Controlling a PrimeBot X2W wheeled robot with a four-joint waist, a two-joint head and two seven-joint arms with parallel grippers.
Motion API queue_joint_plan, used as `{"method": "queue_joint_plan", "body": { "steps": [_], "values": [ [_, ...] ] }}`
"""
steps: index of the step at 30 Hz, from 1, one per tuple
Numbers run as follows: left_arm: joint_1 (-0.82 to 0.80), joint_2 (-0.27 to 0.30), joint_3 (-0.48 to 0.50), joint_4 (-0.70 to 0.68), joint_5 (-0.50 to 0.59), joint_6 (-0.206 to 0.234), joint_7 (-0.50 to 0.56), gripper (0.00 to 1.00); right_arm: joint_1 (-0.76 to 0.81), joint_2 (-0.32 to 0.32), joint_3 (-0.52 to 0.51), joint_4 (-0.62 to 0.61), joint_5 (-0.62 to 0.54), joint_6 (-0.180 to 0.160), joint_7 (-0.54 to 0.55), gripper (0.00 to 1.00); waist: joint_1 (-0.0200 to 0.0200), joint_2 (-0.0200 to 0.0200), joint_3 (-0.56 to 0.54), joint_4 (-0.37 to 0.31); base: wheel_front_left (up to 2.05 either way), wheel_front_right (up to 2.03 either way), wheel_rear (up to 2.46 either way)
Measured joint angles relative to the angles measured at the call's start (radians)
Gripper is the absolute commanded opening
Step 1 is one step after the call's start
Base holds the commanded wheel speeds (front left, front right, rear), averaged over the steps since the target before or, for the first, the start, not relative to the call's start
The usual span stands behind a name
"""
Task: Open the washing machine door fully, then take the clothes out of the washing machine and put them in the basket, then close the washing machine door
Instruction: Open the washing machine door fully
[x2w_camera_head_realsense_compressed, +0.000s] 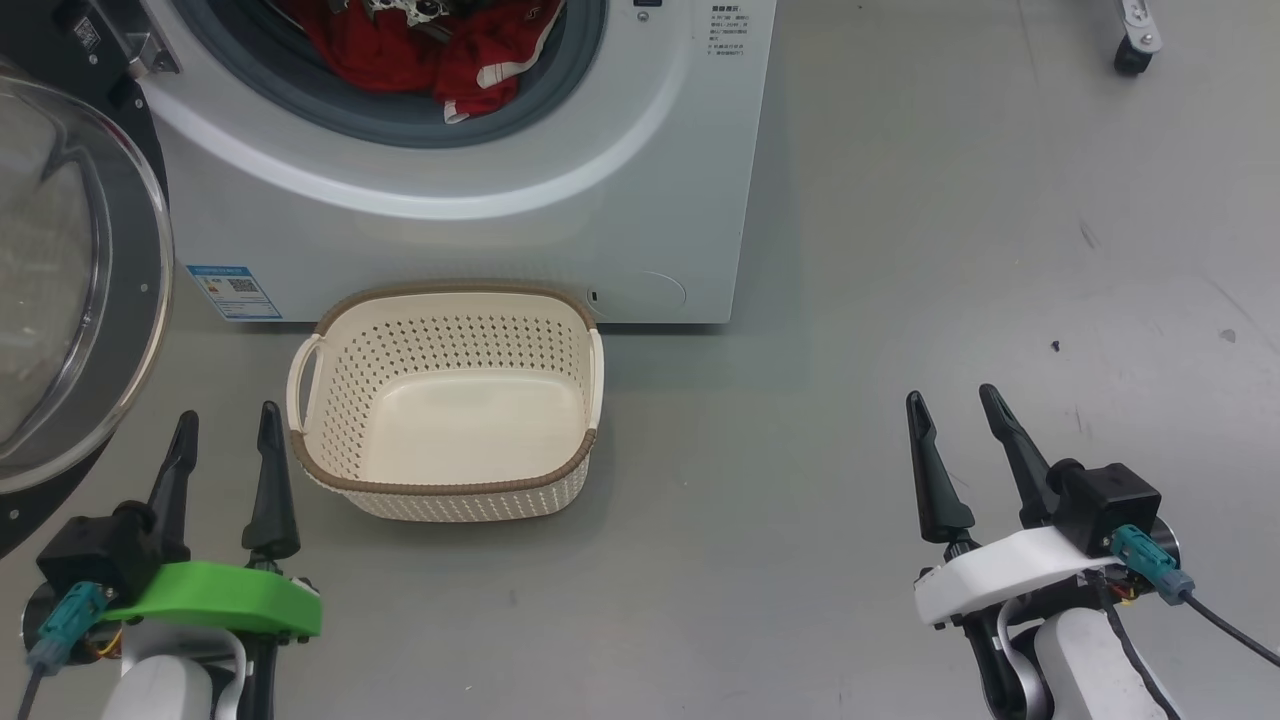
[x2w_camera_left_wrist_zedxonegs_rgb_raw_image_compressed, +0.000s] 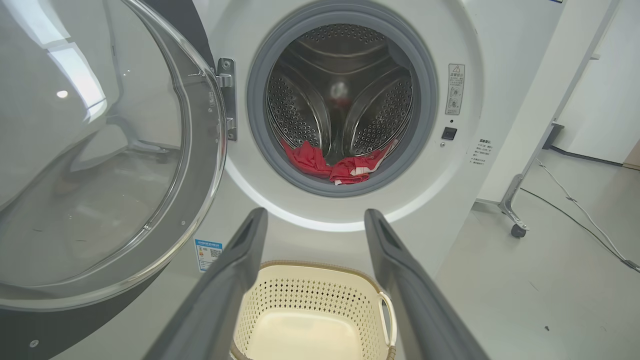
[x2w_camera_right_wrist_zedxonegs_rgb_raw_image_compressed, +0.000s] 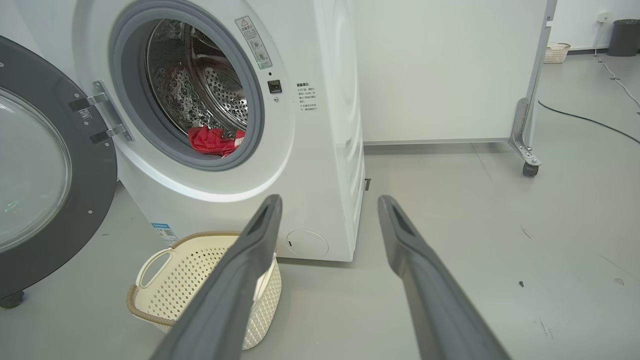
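Note:
The white washing machine (x2w_camera_head_realsense_compressed: 620, 170) stands ahead with its door (x2w_camera_head_realsense_compressed: 60, 290) swung wide to the left, glass bowl facing out. Red clothes (x2w_camera_head_realsense_compressed: 420, 50) with white trim lie at the bottom of the steel drum (x2w_camera_left_wrist_zedxonegs_rgb_raw_image_compressed: 345, 95), also visible as clothes (x2w_camera_right_wrist_zedxonegs_rgb_raw_image_compressed: 212, 141). The cream basket (x2w_camera_head_realsense_compressed: 330, 320) sits on the floor right in front of the machine, with nothing in it. My left gripper (x2w_camera_head_realsense_compressed: 228, 428) is open, low at the basket's left side. My right gripper (x2w_camera_head_realsense_compressed: 952, 402) is open over bare floor, well right of the basket. Neither holds anything.
Grey floor (x2w_camera_head_realsense_compressed: 950, 250) spreads to the right of the machine. A white partition on castors (x2w_camera_right_wrist_zedxonegs_rgb_raw_image_compressed: 525, 165) stands behind and right, with a cable (x2w_camera_right_wrist_zedxonegs_rgb_raw_image_compressed: 585, 117) on the floor past it. The open door (x2w_camera_right_wrist_zedxonegs_rgb_raw_image_compressed: 45, 170) takes up the space at the left.

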Motion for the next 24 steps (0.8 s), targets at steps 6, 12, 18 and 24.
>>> {"method": "queue_joint_plan", "body": {
  "steps": [6,12,18,24],
  "values": [
    [0.007,-0.001,0.0,-0.001,-0.002,0.0,0.0,1.0,0.002,0.001,-0.001,0.0,0.0,0.006,0.0,1.0,0.0,0.0,-0.001,0.0,0.0,0.0,0.0],
    [0.016,-0.001,0.0,-0.004,-0.006,-0.001,0.0,1.0,0.002,0.002,0.0,0.0,-0.002,0.006,0.0,1.0,0.0,0.0,-0.003,-0.003,0.0,0.0,0.0],
    [0.026,-0.001,0.0,-0.003,-0.01,-0.003,0.0,1.0,0.004,0.002,0.0,0.0,-0.006,0.006,0.0,1.0,0.0,0.0,-0.005,-0.005,0.0,0.0,0.0],
    [0.026,-0.001,-0.001,-0.003,-0.011,-0.003,0.0,1.0,0.009,0.003,0.0,0.0,-0.006,0.006,0.0,1.0,0.0,0.0,-0.006,-0.006,0.0,0.0,0.0]
  ]
}}
